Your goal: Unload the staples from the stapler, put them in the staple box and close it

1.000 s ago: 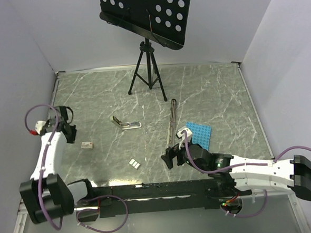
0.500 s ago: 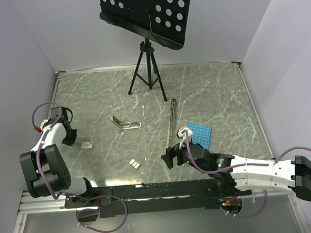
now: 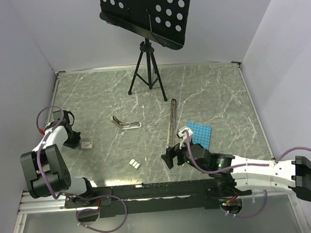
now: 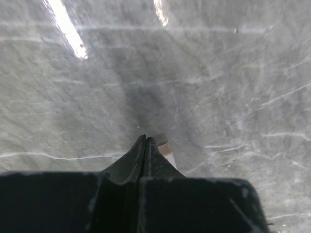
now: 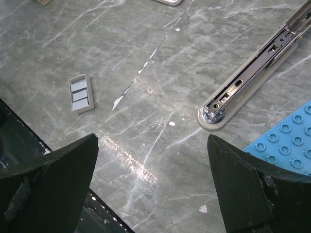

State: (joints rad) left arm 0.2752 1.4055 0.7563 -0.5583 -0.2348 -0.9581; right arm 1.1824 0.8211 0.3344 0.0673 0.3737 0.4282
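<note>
One change only: far left, left gripper (image 3: 72, 138) tucked lower and closer in than a second ago, tips pinched shut on nothing, beside a small tan box (image 3: 86, 145). Mid-table, thin bare-metal stapler (image 3: 126, 123) splayed in a V, untouched. Just below, ribbed grey staples (image 3: 133, 163) in a small tray on the veined table (image 3: 212, 86). Right gripper (image 3: 171, 156) unmoved, spread wide. Probably left arm still at work, coming down by the box.

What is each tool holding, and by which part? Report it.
Nothing held: the left tool is shut empty, the right tool open and empty.
</note>
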